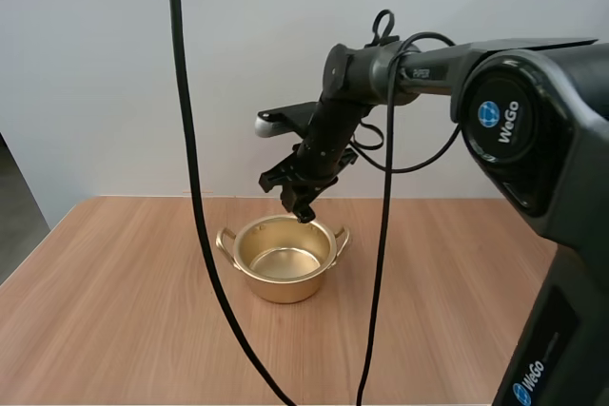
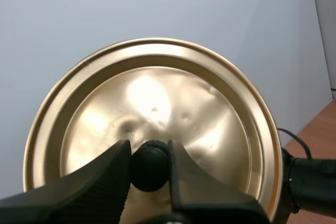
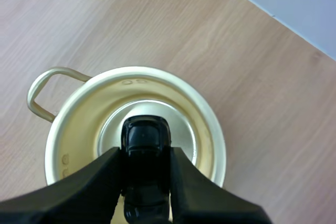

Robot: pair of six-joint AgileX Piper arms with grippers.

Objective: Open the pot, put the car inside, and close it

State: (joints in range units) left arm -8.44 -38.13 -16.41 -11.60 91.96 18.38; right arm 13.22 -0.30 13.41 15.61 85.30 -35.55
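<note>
**Car held over open pot**
Right gripper (image 3: 144,157) pinches small black toy car (image 3: 146,135). The open round golden metal pot (image 3: 212,135) sits directly below it (on wooden table (image 1: 114,311)). Left gripper (image 2: 149,150) clamps round golden metal lid (image 2: 157,87) by its black knob (image 2: 149,170).

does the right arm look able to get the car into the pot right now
Probably yes: the left gripper holds the lid high, so the pot is open, and the right gripper holds the car just over it.
</note>
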